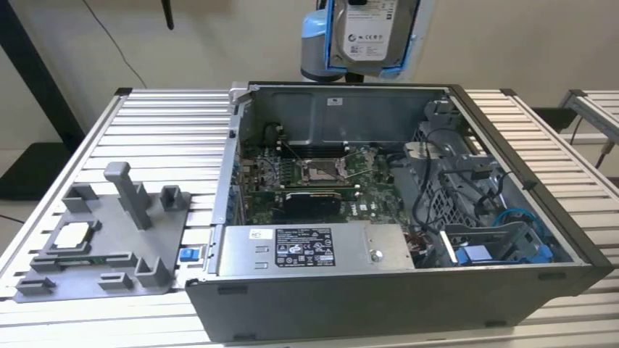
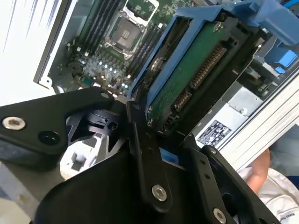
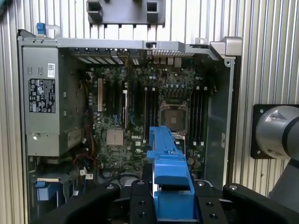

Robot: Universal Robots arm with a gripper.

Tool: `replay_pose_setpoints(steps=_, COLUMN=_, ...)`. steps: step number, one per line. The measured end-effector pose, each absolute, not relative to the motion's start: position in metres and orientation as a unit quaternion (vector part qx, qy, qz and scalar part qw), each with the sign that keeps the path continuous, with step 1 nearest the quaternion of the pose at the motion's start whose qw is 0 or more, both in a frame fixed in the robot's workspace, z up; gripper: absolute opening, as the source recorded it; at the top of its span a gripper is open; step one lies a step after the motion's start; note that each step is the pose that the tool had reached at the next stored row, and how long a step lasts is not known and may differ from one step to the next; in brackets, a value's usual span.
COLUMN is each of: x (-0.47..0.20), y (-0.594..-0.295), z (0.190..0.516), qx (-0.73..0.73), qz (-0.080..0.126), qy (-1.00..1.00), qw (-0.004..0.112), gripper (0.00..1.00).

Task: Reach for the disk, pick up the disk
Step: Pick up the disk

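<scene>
One disk [image 1: 370,32] sits clamped in the closed hand [image 3: 172,205], high above the open computer case [image 1: 387,304].

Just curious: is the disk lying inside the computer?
No, the disk hangs above the open computer, gripped in the hand.

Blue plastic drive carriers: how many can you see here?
2. One frames the disk held by the gripper above the computer case; the other carrier sits inside the case, at the exterior view's lower right. Others may be hidden.
</scene>
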State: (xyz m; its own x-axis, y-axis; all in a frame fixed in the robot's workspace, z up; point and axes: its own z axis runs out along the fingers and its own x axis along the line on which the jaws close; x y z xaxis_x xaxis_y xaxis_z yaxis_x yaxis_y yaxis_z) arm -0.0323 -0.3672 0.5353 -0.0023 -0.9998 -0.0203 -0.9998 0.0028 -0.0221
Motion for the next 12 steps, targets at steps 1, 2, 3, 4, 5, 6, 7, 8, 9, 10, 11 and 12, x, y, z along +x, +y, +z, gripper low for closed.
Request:
replay_pose_setpoints(steps=1, x=-0.029, y=-0.367, z=0.535, qx=-0.706, qz=-0.001, qy=0.708, qw=0.015, gripper=0.00)
replay_pose_setpoints(steps=2, x=-0.025, y=-0.367, z=0.535, qx=-0.706, qz=-0.001, qy=0.708, qw=0.015, gripper=0.00)
replay_pose_setpoints(steps=3, x=-0.021, y=-0.367, z=0.535, qx=-0.706, qz=-0.001, qy=0.708, qw=0.015, gripper=0.00)
replay_pose_setpoints(steps=4, x=-0.018, y=-0.367, z=0.535, qx=-0.706, qz=-0.001, qy=0.708, qw=0.015, gripper=0.00)
replay_pose_setpoints(steps=5, x=-0.015, y=-0.367, z=0.535, qx=-0.706, qz=-0.001, qy=0.708, qw=0.015, gripper=0.00)
replay_pose_setpoints(steps=6, x=-0.011, y=-0.367, z=0.535, qx=-0.706, qz=-0.001, qy=0.708, qw=0.015, gripper=0.00)
replay_pose_setpoints(steps=7, x=-0.008, y=-0.367, z=0.535, qx=-0.706, qz=-0.001, qy=0.708, qw=0.015, gripper=0.00)
replay_pose_setpoints(steps=8, x=-0.004, y=-0.367, z=0.535, qx=-0.706, qz=-0.001, qy=0.708, qw=0.015, gripper=0.00)
replay_pose_setpoints(steps=9, x=-0.001, y=-0.367, z=0.535, qx=-0.706, qz=-0.001, qy=0.708, qw=0.015, gripper=0.00)
replay_pose_setpoints(steps=10, x=0.003, y=-0.367, z=0.535, qx=-0.706, qz=-0.001, qy=0.708, qw=0.015, gripper=0.00)
replay_pose_setpoints(steps=11, x=0.006, y=-0.367, z=0.535, qx=-0.706, qz=-0.001, qy=0.708, qw=0.015, gripper=0.00)
replay_pose_setpoints(steps=12, x=0.010, y=-0.367, z=0.535, qx=-0.706, qz=-0.001, qy=0.708, qw=0.015, gripper=0.00)
